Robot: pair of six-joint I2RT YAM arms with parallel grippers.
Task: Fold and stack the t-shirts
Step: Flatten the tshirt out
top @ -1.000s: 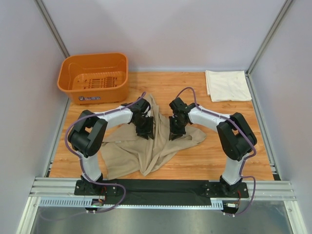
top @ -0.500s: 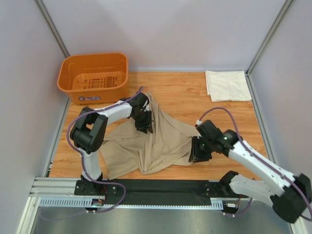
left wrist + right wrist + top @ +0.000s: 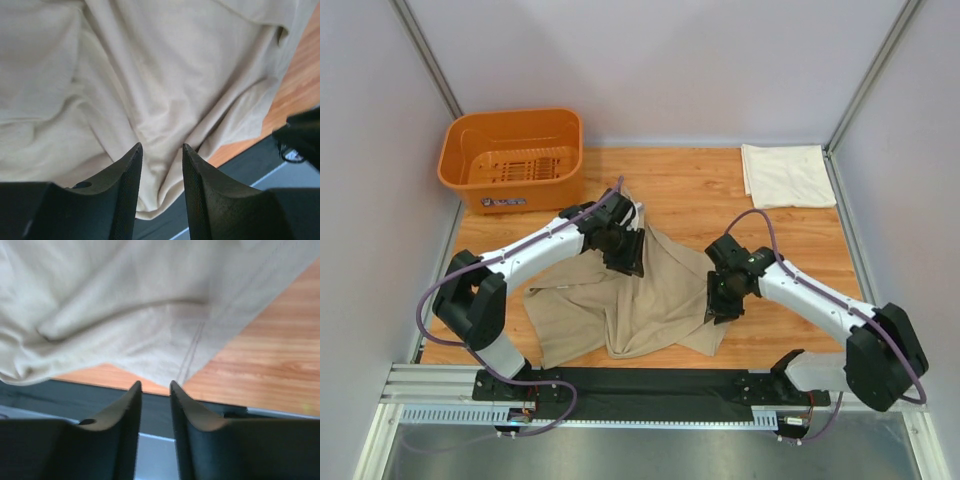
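The left arm rises from its base at the near left, bends at an elbow by the table's left edge and reaches far and to the right. This brings the left gripper pointing down onto the far part of the tan t-shirt. The right arm doubles back on itself, with its elbow near the right edge. Its forearm runs left to the right gripper at the shirt's right border. The tan t-shirt lies crumpled in the middle of the wooden table, its near edge by the black base strip. The cream t-shirt lies folded flat in the far right corner, well apart from it, and the orange basket stands at the far left. The overhead view hides both sets of fingertips, and only the wrist views show them. The left fingers stand narrowly apart with tan cloth lying below their tips, and folds fan out from that spot. The right fingers are slightly apart, close to a stitched hem of the same shirt, with bare wood and the dark strip showing beyond it.
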